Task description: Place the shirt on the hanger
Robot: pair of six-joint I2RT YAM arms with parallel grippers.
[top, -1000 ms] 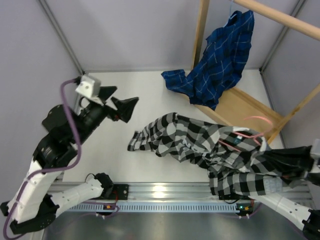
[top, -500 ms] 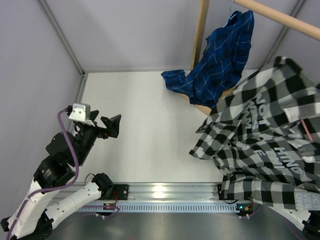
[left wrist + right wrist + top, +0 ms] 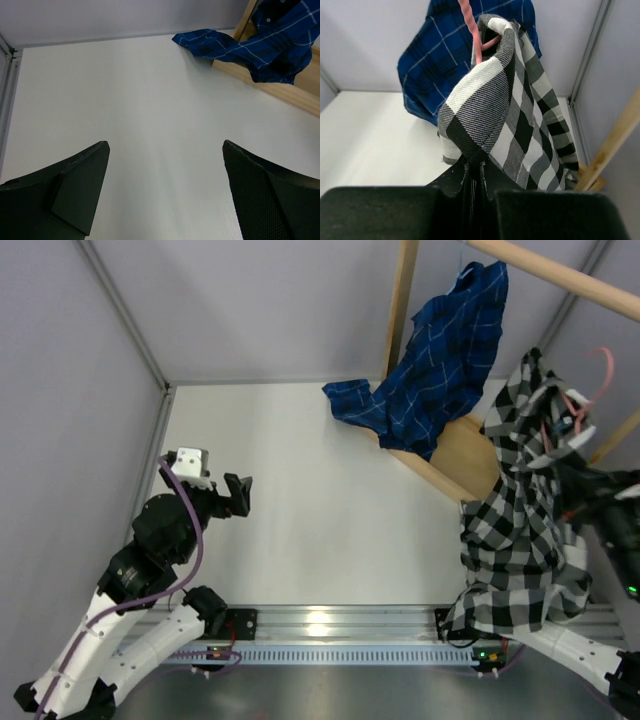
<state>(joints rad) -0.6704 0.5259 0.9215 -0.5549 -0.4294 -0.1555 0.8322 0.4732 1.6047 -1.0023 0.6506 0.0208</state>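
Observation:
The black-and-white checked shirt (image 3: 515, 530) hangs off the table at the right, draped from its top down to the near rail. The pink wire hanger (image 3: 598, 368) shows its hook above the shirt's top; in the right wrist view the hanger (image 3: 470, 27) rises out of the shirt's (image 3: 520, 115) opening. My right gripper (image 3: 474, 167) is shut on a fold of the shirt, just under that opening. At the near left my left gripper (image 3: 238, 496) is open with nothing in it, over bare table (image 3: 165, 145).
A blue plaid shirt (image 3: 440, 360) hangs at the back right, its tail on the table (image 3: 210, 40). A wooden rod (image 3: 560, 275), an upright post (image 3: 402, 310) and a wooden base board (image 3: 470, 455) form the rack. A metal rail (image 3: 330, 625) runs along the near edge.
My right arm has lifted the checked shirt off the table; it now hangs narrow and upright at the right. My left arm has drawn back toward the near left, still open.

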